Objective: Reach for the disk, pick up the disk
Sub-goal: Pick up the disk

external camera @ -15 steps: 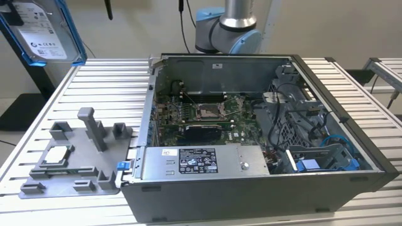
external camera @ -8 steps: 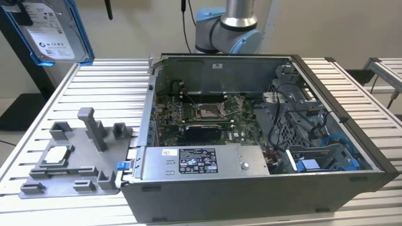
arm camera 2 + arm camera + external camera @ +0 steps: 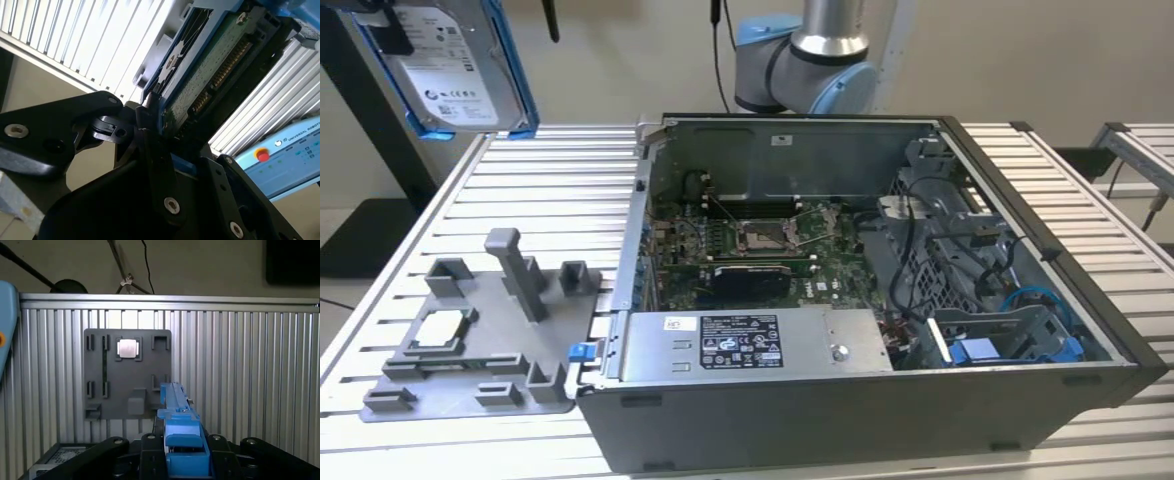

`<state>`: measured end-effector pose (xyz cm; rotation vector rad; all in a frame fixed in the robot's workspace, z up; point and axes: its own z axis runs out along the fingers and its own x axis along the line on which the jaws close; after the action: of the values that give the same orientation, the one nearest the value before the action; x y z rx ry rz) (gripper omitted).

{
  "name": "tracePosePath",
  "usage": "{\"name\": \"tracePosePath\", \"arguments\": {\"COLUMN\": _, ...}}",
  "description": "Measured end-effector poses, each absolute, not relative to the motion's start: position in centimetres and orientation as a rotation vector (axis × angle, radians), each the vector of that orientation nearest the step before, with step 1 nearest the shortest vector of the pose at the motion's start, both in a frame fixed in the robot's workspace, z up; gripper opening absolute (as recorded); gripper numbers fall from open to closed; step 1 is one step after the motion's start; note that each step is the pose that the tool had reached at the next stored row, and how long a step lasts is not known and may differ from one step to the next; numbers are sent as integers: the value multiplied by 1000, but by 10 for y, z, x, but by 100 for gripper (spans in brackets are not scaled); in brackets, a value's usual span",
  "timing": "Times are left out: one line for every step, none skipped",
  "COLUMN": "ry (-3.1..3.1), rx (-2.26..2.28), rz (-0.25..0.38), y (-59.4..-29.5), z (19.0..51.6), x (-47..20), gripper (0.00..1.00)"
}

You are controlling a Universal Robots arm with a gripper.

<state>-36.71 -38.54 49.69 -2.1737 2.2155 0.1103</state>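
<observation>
High over the slatted table (image 3: 547, 190) at the exterior view's left, well clear of the grey fixture plate (image 3: 467, 350) and the open computer case (image 3: 881, 390), the disk (image 3: 454, 70) hangs on edge in the gripper (image 3: 152, 120). The gripper's black fingers (image 3: 155, 165) look clenched on the blue-framed edge, though the second wrist view hides part of the contact, so I judge the reach finished and the pick-up at its lift. Any further move calls for a firm, steady clamp, since the drive is held by one thin edge.
</observation>
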Motion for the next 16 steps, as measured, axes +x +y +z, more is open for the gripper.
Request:
{"name": "tracePosePath", "arguments": {"ry": 2215, "rx": -2174, "rz": 110, "y": -385, "z": 497, "x": -365, "gripper": 0}}
{"name": "tracePosePath", "arguments": {"ry": 2215, "rx": -2174, "rz": 110, "y": -385, "z": 497, "x": -363, "gripper": 0}}
{"name": "tracePosePath", "arguments": {"ry": 2215, "rx": -2174, "rz": 110, "y": -385, "z": 497, "x": -360, "gripper": 0}}
{"name": "tracePosePath", "arguments": {"ry": 2215, "rx": -2174, "rz": 110, "y": -385, "z": 497, "x": -358, "gripper": 0}}
{"name": "tracePosePath", "arguments": {"ry": 2215, "rx": -2174, "rz": 110, "y": -385, "z": 497, "x": -356, "gripper": 0}}
{"name": "tracePosePath", "arguments": {"ry": 2215, "rx": -2174, "rz": 110, "y": -385, "z": 497, "x": -354, "gripper": 0}}
{"name": "tracePosePath", "arguments": {"ry": 2215, "rx": -2174, "rz": 110, "y": -385, "z": 497, "x": -352, "gripper": 0}}
{"name": "tracePosePath", "arguments": {"ry": 2215, "rx": -2174, "rz": 111, "y": -385, "z": 497, "x": -350, "gripper": 0}}
{"name": "tracePosePath", "arguments": {"ry": 2215, "rx": -2174, "rz": 111, "y": -385, "z": 497, "x": -348, "gripper": 0}}
{"name": "tracePosePath", "arguments": {"ry": 2215, "rx": -2174, "rz": 111, "y": -385, "z": 497, "x": -346, "gripper": 0}}
{"name": "tracePosePath", "arguments": {"ry": 2215, "rx": -2173, "rz": 111, "y": -385, "z": 497, "x": -344, "gripper": 0}}
{"name": "tracePosePath", "arguments": {"ry": 2215, "rx": -2173, "rz": 111, "y": -385, "z": 497, "x": -342, "gripper": 0}}
{"name": "tracePosePath", "arguments": {"ry": 2215, "rx": -2173, "rz": 111, "y": -385, "z": 497, "x": -340, "gripper": 0}}
{"name": "tracePosePath", "arguments": {"ry": 2215, "rx": -2173, "rz": 111, "y": -385, "z": 497, "x": -338, "gripper": 0}}
{"name": "tracePosePath", "arguments": {"ry": 2215, "rx": -2173, "rz": 111, "y": -385, "z": 497, "x": -336, "gripper": 0}}
{"name": "tracePosePath", "arguments": {"ry": 2215, "rx": -2173, "rz": 111, "y": -385, "z": 497, "x": -334, "gripper": 0}}
